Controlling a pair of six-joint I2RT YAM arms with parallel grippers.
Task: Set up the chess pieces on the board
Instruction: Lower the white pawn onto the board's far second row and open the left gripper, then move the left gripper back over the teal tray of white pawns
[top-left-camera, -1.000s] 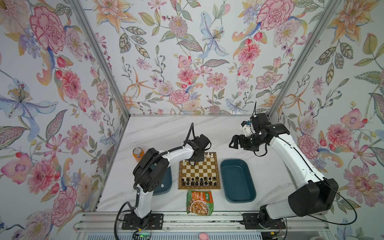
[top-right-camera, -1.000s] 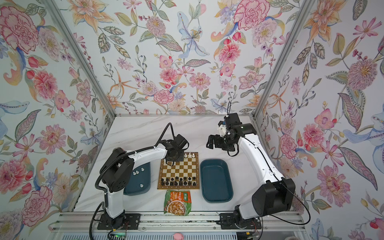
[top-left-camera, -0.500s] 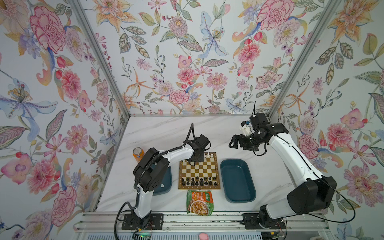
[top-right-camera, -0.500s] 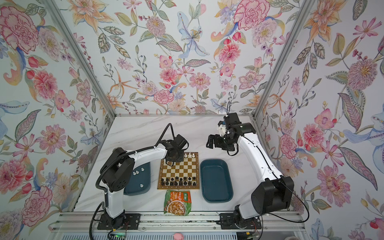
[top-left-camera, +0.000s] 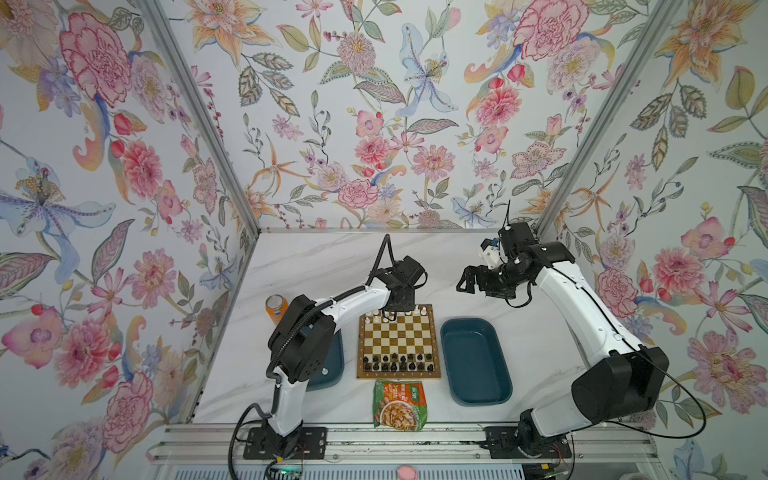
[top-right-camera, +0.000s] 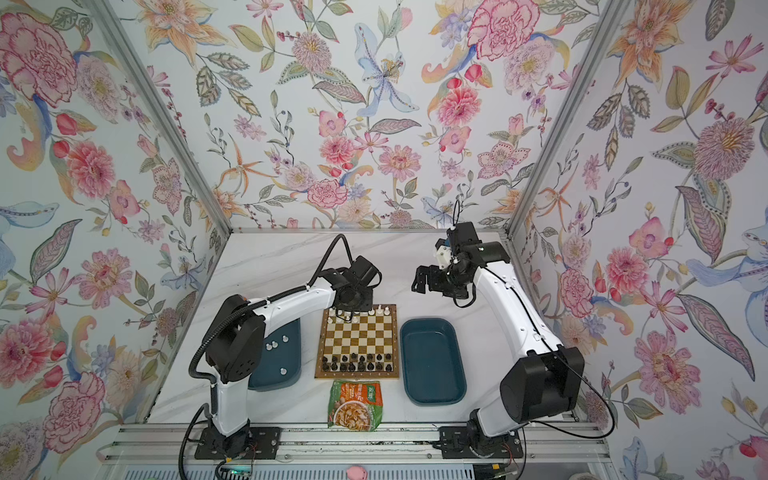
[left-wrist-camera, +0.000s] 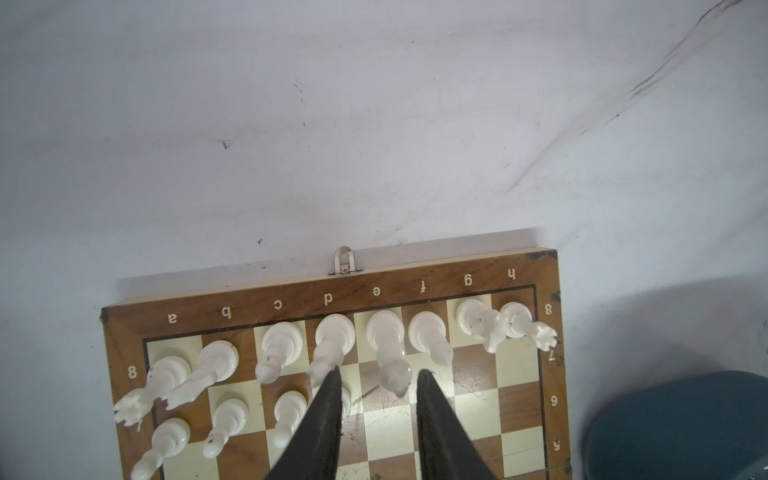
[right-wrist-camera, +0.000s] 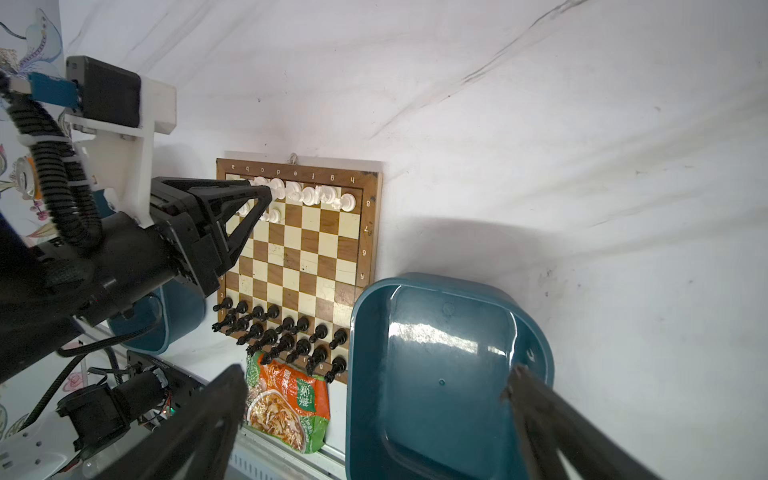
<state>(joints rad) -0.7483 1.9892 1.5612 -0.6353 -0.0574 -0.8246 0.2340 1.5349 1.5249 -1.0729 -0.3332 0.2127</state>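
**At the far edge of the chessboard, the left gripper is hanging part-open over the white pawn row**

On the second row from that far edge, three white pawns are standing on the a, b and c squares. A fourth is showing only as a sliver behind one black finger. Each is standing upright, long axis vertical, round head up. Just beyond them, the white back-rank pieces are filling all eight squares. The left gripper's jaws are standing a modest gap apart with bare board between them, gripping nothing. Squares e to h of the pawn row are lying bare. Black pieces are filling the two near rows.

The board is lying flat between two teal trays, its lettered edge and metal clasp facing away from the robot. Four loose pawns are sitting in the left tray, too small to tell if upright. The right tray is holding nothing. The right gripper is hovering beyond it, jaws spread wide and empty.

The white pawn row appears to be half done. The next move probably calls for rising straight up, clear of the tall king, then fetching another pawn from the left tray.
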